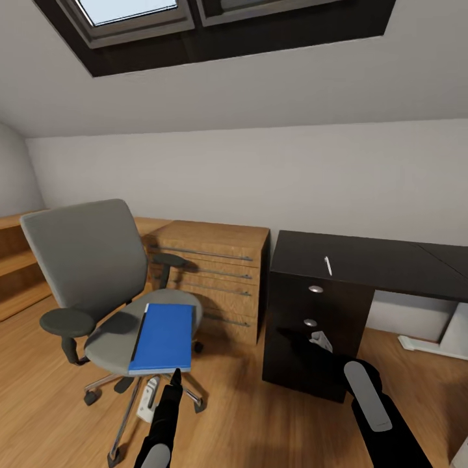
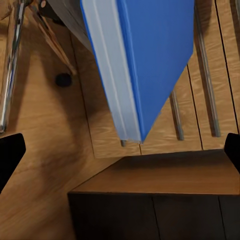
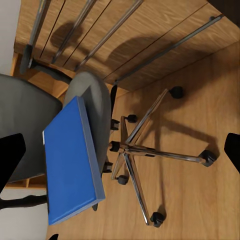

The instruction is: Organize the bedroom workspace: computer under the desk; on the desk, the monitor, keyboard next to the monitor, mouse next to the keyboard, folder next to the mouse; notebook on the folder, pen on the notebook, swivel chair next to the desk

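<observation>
Head view, nearest first: your left tool [image 1: 174, 376] sits low, tip just short of the folder's near edge, not touching as far as I can tell. Left wrist view shows both fingertips [image 2: 10, 155] at the far edges of the frame, so it's spread wide and holding nothing. Right tool [image 1: 322, 341] is out in front of the black cabinet end of the desk [image 1: 364, 260]. Right wrist view puts its fingertips [image 3: 11, 155] wide apart too, nothing between them.

Folder [image 1: 164, 337] is flat on the seat of the chair [image 1: 84, 260], overhanging the front edge a bit, pale spine toward the chair's right armrest. So the folder step isn't done; judging by the left tool's position, that's the one you're on.

Chair stands on the wood floor [image 1: 247, 422], apart from the desk with a wooden drawer unit [image 1: 214, 273] between them. Chair positioning looks not done.

Further back, on the desk top, a thin pale stick, likely the pen [image 1: 328, 265], lies near the cabinet end. It's on bare desk, no notebook under it, so stacking is left.

Monitor, keyboard, mouse, computer, notebook: can't judge from these frames; most of the desk runs off to the right.

Overall early: nothing confirmed finished. Folder grab first, then carry it across to the desk.
</observation>
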`<state>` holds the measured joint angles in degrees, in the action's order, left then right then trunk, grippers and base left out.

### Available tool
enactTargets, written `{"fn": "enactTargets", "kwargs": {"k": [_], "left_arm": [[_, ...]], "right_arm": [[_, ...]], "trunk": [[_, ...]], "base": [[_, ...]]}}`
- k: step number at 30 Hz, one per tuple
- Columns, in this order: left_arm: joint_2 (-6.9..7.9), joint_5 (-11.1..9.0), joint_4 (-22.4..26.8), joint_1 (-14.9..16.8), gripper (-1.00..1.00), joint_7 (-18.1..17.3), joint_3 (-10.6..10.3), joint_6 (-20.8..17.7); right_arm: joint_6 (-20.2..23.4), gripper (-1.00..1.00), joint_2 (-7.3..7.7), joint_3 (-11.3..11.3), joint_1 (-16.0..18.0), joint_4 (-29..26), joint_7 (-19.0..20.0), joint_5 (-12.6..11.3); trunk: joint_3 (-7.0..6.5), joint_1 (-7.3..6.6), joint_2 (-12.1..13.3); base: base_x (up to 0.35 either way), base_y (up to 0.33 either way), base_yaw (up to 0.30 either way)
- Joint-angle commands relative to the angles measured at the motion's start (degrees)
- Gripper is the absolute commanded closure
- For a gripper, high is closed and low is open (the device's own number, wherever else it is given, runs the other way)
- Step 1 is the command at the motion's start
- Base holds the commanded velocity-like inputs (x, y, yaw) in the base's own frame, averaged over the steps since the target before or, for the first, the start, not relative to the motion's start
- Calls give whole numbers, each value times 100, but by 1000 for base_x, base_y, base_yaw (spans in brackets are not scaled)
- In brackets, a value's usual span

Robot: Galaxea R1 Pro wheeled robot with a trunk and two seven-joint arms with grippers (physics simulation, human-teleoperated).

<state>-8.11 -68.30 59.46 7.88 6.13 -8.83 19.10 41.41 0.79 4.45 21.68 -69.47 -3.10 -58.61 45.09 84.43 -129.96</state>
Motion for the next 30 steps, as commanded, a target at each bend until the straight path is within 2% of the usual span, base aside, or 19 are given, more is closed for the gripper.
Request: {"fn": "enactTargets", "kwargs": {"k": [1, 5, 6, 11, 20, 30], "left_arm": [[8, -59, 6, 5, -100, 31, -10, 37], [30, -324, -8, 9, -100, 34, 9, 53], [39, -465, -30, 20, -100, 35, 13, 62], [56, -648, -60, 44, -100, 37, 19, 72], [67, -730, -72, 104, -100, 37, 17, 63], [71, -664, -74, 130, -100, 32, 7, 69]], "right_arm": [[25, -100, 0, 5, 3, -5, -33, -45], [25, -100, 0, 4, -1, -7, -31, -45], [25, -100, 0, 4, -3, -12, -32, -45], [25, -100, 0, 4, -5, -19, -29, -45], [25, -100, 0, 4, -6, -22, -31, -45], [37, -100, 0, 9, -13, 8, -20, -36]], "trunk": [[6, -1, -3], [6, -1, -3], [6, -1, -3], [6, -1, -3], [6, -1, -3], [6, -1, -3]], "base": [[13, -6, 0], [8, -4, 0], [3, -2, 0], [2, -1, 0], [1, 0, 0], [93, 0, 0]]}}
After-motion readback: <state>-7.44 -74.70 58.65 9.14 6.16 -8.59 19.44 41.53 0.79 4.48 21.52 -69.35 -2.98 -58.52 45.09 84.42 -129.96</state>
